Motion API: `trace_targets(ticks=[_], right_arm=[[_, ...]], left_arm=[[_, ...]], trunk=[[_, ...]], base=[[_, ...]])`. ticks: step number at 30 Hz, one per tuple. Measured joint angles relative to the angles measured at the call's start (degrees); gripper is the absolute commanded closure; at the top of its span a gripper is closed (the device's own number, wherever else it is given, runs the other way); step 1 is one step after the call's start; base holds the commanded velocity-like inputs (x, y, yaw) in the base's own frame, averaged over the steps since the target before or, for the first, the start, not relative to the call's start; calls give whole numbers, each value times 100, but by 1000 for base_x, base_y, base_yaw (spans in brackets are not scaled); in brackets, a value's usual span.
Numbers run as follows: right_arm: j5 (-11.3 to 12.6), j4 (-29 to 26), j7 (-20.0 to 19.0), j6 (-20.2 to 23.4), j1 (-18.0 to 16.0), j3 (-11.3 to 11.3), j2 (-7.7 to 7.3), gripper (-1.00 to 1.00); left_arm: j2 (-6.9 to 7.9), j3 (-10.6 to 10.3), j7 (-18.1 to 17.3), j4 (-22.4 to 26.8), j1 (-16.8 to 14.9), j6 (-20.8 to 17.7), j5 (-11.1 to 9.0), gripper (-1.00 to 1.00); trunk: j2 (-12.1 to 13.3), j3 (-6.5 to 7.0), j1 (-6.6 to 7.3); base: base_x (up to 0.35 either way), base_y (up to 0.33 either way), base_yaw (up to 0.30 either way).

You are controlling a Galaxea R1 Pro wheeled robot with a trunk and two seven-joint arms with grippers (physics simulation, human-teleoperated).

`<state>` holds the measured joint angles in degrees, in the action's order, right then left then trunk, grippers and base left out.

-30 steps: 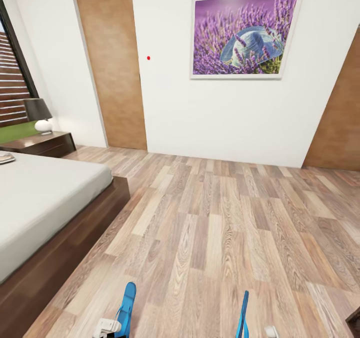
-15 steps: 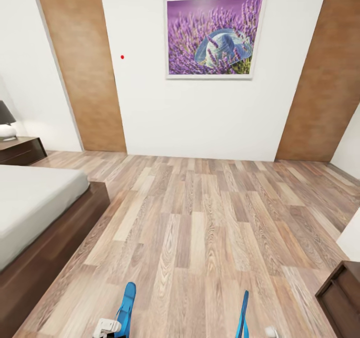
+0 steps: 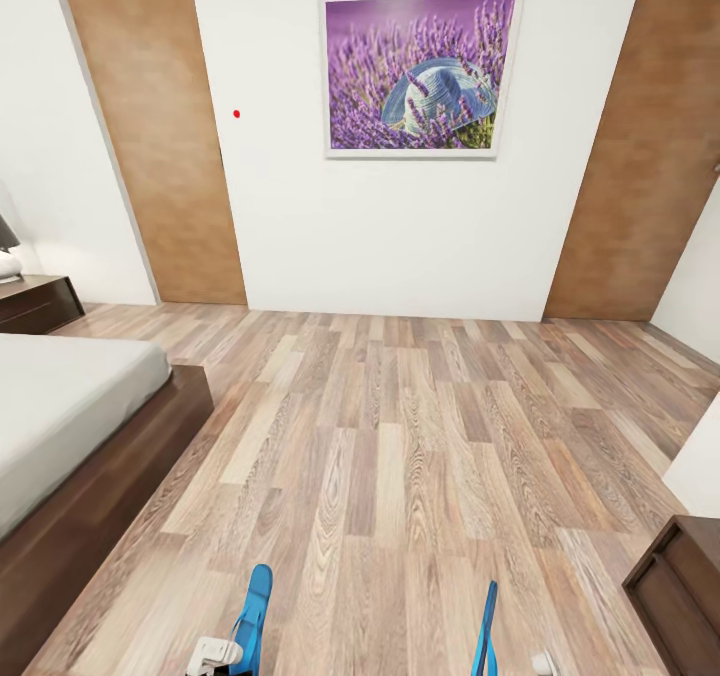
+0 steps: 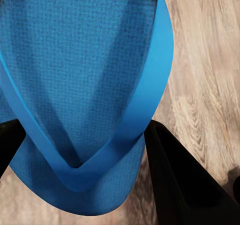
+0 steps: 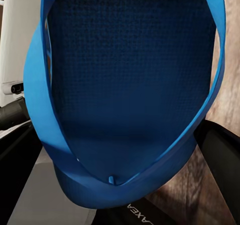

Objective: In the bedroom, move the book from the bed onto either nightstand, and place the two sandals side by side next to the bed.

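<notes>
Two bright blue sandals are held above the wood-plank floor, one in each hand. My left gripper (image 3: 222, 653) is shut on one sandal (image 3: 254, 616), seen close up in the left wrist view as a blue sole with straps (image 4: 85, 90) between black fingers (image 4: 180, 180). My right gripper (image 3: 520, 664) is shut on the other sandal (image 3: 486, 628), whose sole (image 5: 125, 85) spans the right wrist view. The bed (image 3: 70, 406), pale mattress on a dark brown frame, lies at the left. A nightstand (image 3: 35, 301) stands beyond it by the wall. The book is out of view.
A white wall with a lavender picture (image 3: 420, 74) faces me across open floor (image 3: 400, 436). Brown wood panels (image 3: 150, 126) flank it. A lamp base (image 3: 8, 261) sits on the nightstand. A dark wooden cabinet corner (image 3: 680, 576) juts in at the lower right.
The whole view has swung to the right: the bed and nightstand slid toward the left edge and the dark cabinet came in at the lower right. Both sandals stay held as before.
</notes>
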<state>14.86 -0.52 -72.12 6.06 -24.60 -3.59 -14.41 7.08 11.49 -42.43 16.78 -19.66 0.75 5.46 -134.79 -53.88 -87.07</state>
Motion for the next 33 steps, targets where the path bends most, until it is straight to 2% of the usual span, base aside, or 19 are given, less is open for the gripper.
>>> trace_targets(ticks=[10, 22, 33], right_arm=[[0, 0, -6, -1, 0, -2, 0, 100], [0, 0, -7, -1, 1, 0, 0, 100], [0, 4, -8, 0, 0, 2, 0, 100]], left_arm=[[1, 0, 0, 0, 0, 0, 1, 100], [-1, 0, 0, 0, 0, -2, 0, 100], [-2, -1, 8, 0, 0, -5, 10, 100]], trunk=[[0, -4, 0], [0, -82, 0], [0, -85, 3]], base=[[0, 0, 0], [2, 0, 0], [277, 0, 0]])
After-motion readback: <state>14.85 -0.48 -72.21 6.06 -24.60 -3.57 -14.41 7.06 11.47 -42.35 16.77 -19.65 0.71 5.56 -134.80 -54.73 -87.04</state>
